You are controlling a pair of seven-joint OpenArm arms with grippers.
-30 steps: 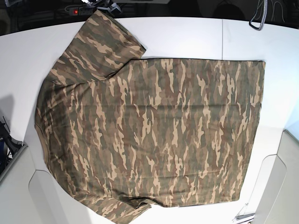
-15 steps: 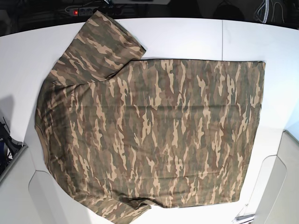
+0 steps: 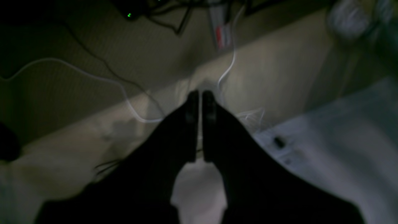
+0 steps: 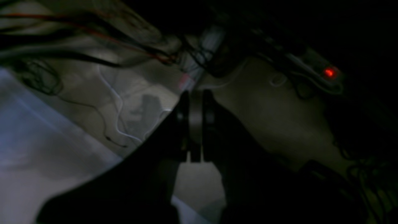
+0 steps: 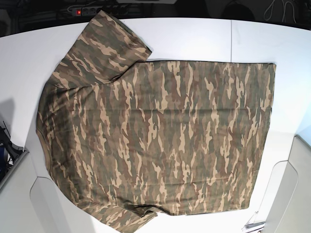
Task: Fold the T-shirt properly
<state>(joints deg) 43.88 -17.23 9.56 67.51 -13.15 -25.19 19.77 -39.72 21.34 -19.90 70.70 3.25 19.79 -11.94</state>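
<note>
1. The left gripper [image 3: 200,96] was pretty much closed, fingers nearly touching with only a sliver of gap and nothing between them. It hung over a dim floor with loose cables [image 3: 124,93], with a corner of the white table [image 3: 335,149] off to one side.
2. Same deal with the right gripper [image 4: 196,96]: pinched together, empty, aimed at a dark tangle of wires [image 4: 93,46] and a power strip [image 4: 314,70] with a red light glowing.
3. Neither arm showed up in the base view.
4. The T-shirt [image 5: 160,141] lay spread flat on the table [image 5: 194,39], collar end toward that view's left, hem toward its right, one sleeve [image 5: 104,46] sticking out at the far edge, the other [image 5: 126,218] at the near edge.
</note>
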